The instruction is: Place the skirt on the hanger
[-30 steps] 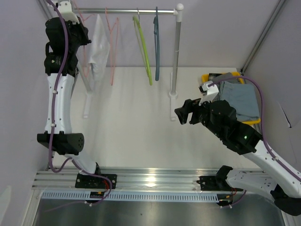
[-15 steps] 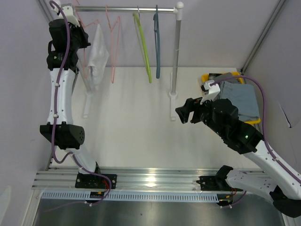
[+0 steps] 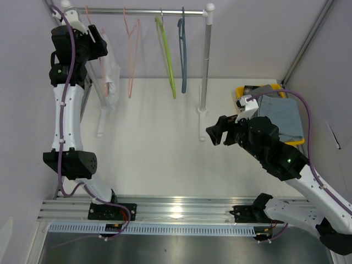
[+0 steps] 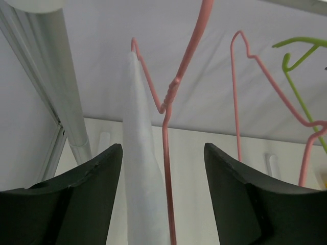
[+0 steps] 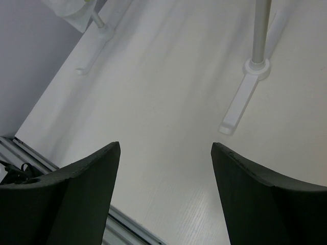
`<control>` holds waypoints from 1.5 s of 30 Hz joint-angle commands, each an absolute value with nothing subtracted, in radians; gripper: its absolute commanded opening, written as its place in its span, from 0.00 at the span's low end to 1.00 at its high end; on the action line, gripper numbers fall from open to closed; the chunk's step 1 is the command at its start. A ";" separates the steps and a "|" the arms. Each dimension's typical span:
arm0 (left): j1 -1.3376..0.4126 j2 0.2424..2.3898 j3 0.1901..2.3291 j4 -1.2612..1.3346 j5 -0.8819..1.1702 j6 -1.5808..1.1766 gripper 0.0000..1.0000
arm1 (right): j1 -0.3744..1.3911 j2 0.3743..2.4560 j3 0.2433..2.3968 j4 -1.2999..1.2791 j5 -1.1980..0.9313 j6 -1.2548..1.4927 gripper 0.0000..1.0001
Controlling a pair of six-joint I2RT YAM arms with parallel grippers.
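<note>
Overhead view of a white table (image 3: 154, 137) with a clothes rail (image 3: 143, 11) across the back.

At far left, the left arm reaches up to the rail's left end. Its left gripper (image 3: 94, 43) sits just beside a white skirt (image 3: 111, 60), which hangs off a pink hanger (image 3: 100, 69) on the rail. To the right along the rail hang a bare second pink hanger (image 3: 131, 55), a green hanger (image 3: 168, 58) and a blue hanger (image 3: 183, 55), then the rack post (image 3: 206, 60).

Right of the post, the right gripper (image 3: 212, 132) hovers high over the table. Behind it is a yellow basket (image 3: 294, 142) holding blue-grey cloth (image 3: 283, 115).

Only the left wrist view shows the left gripper (image 4: 162, 153) with its fingers spread wide. The skirt (image 4: 140, 168) and pink hanger (image 4: 168, 102) hang in the gap, touching neither finger. The skirt is a thin, pale, slightly see-through sheet, seen nearly edge-on, its top at the hanger's left shoulder.

The right wrist view shows the right gripper (image 5: 165, 148) with its fingers also spread, with nothing between them. Bare table and the post's foot (image 5: 240, 99) lie below.
</note>
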State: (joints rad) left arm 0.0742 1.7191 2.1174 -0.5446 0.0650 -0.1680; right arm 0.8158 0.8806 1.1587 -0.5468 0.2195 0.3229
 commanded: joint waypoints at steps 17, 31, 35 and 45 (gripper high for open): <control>0.042 1.319 1.982 -0.574 0.254 -0.345 0.77 | 0.248 1.155 1.338 -0.657 -0.133 0.434 0.79; -0.445 1.028 1.453 -0.456 0.275 -0.353 0.77 | -0.161 1.442 1.374 -0.584 -0.011 0.491 0.76; -0.582 0.960 1.342 -0.453 0.258 -0.359 0.76 | -0.161 1.586 1.549 -0.620 0.093 0.471 0.76; -0.687 0.858 1.137 -0.443 0.236 -0.394 0.75 | -0.163 1.963 1.927 -0.706 0.224 0.434 0.73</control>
